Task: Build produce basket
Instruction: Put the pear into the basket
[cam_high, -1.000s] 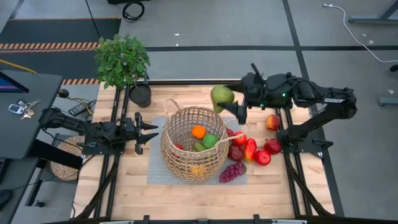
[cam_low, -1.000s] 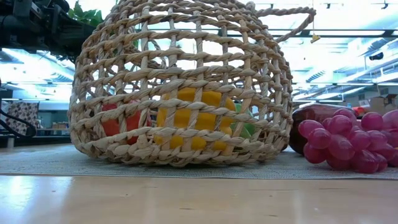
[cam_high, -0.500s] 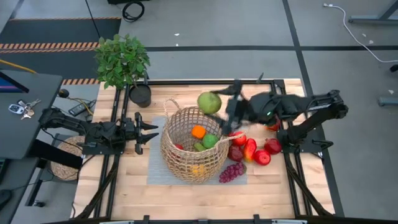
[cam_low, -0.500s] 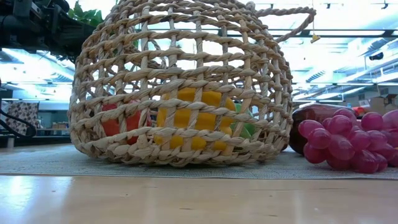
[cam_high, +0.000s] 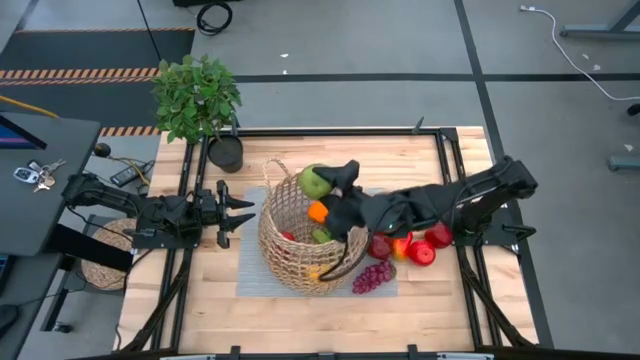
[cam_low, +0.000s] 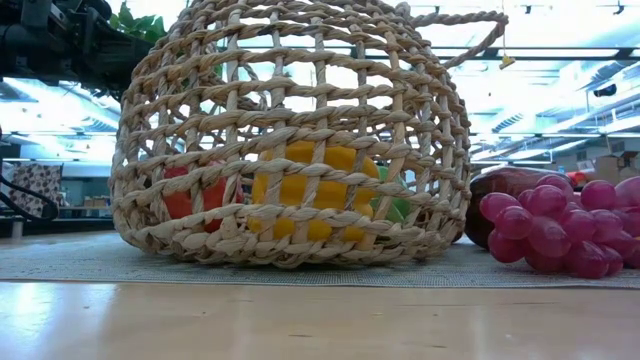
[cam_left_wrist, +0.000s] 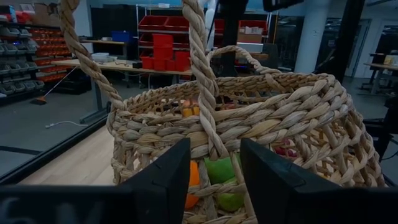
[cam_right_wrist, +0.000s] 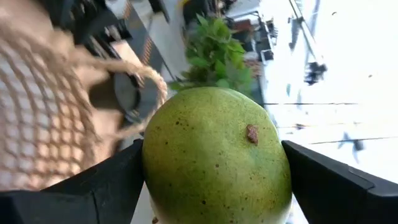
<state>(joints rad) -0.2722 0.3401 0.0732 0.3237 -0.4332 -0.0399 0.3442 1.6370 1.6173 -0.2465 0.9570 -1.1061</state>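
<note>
Wicker basket (cam_high: 300, 245), round open weave, smooth speckled green fruit (cam_right_wrist: 214, 155) above

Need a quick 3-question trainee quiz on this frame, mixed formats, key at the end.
1. True or false: the right gripper is empty.
2. Where is the green fruit in the high view? A) on the mat B) over the basket rim C) beside the potted plant
3. Fill in: the left gripper waits beside the basket with its fingers ____.

Key
1. False: it grips the green fruit.
2. B
3. open; the handle shows between them, ungripped.
</note>
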